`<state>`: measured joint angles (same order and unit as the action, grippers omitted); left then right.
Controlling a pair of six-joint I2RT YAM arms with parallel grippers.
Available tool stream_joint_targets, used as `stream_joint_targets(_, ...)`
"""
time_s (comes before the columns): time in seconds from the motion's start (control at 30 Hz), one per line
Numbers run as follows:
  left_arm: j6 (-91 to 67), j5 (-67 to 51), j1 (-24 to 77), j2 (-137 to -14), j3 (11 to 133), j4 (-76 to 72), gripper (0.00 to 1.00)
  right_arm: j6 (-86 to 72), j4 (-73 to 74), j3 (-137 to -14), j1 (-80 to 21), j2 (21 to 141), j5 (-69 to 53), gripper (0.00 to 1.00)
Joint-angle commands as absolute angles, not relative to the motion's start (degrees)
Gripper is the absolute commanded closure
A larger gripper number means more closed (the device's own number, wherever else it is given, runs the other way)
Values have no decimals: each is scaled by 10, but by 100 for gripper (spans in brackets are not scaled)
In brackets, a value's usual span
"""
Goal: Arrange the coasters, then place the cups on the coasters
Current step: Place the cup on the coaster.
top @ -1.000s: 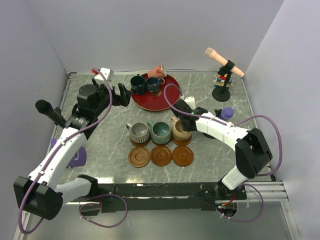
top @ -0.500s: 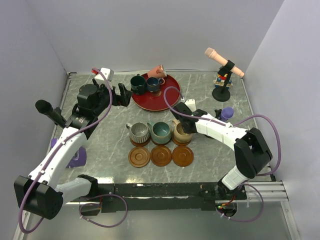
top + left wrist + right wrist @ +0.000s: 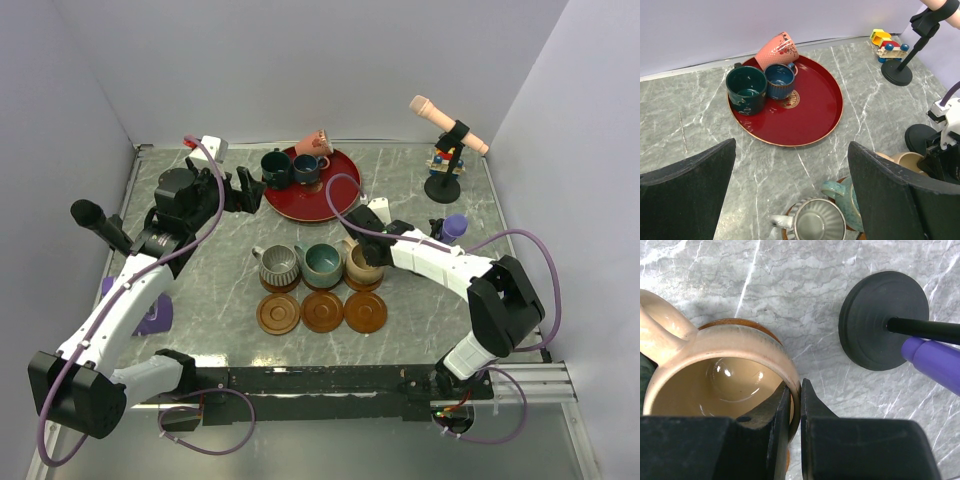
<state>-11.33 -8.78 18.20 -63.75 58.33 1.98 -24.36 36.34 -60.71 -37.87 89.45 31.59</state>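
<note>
Three bare coasters (image 3: 322, 311) lie in a front row. Behind them the grey ribbed cup (image 3: 279, 265), the teal cup (image 3: 323, 263) and the beige cup (image 3: 359, 261) each sit over another coaster. My right gripper (image 3: 796, 390) is shut on the beige cup's (image 3: 720, 375) rim, one finger inside and one outside. The dark green cup (image 3: 746, 90) and the dark blue cup (image 3: 779, 81) stand on the red plate (image 3: 812, 107), and the pink cup (image 3: 776, 48) lies tipped at its back edge. My left gripper (image 3: 792, 195) hangs open and holds nothing, left of the plate.
A purple microphone (image 3: 935, 362) on a black round base (image 3: 884, 320) stands just right of the beige cup. A peach microphone on a stand (image 3: 447, 135) and a small toy (image 3: 886, 44) are at the back right. A purple object (image 3: 150, 315) lies at the left edge.
My right wrist has shifted very slightly while gripping the beige cup. The cups, the coasters and the left arm stay where they were.
</note>
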Motion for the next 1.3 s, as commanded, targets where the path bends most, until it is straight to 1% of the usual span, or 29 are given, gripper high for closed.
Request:
stream_joint_targets(0.0, -120, -98, 179, -637, 589, 11, 3, -244, 338, -607, -381, 904, 330, 100)
stream_joint_targets(0.27, -120, -99, 179, -636, 589, 10, 3, -246, 356, -616, -381, 920, 336, 100)
stream_joint_targets(0.3, -120, -99, 179, -636, 589, 10, 3, -247, 359, -619, -381, 923, 336, 97)
stream_joint_targets(0.47, -120, -101, 179, -637, 589, 10, 4, -246, 361, -624, -381, 925, 334, 76)
stream_joint_targets(0.5, -120, -102, 179, -635, 588, 9, 3, -246, 361, -624, -381, 924, 334, 70)
stream_joint_targets(0.6, -120, -101, 179, -636, 589, 10, 3, -246, 361, -625, -381, 923, 335, 56)
stream_joint_targets(0.83, -120, -100, 179, -637, 589, 10, 3, -242, 357, -624, -381, 915, 332, 37)
stream_joint_targets(1.03, -126, -92, 179, -640, 593, 16, 3, -238, 359, -629, -381, 903, 332, 30)
stream_joint_targets(1.27, -130, -88, 179, -642, 595, 18, 3, -235, 364, -640, -381, 880, 336, 27)
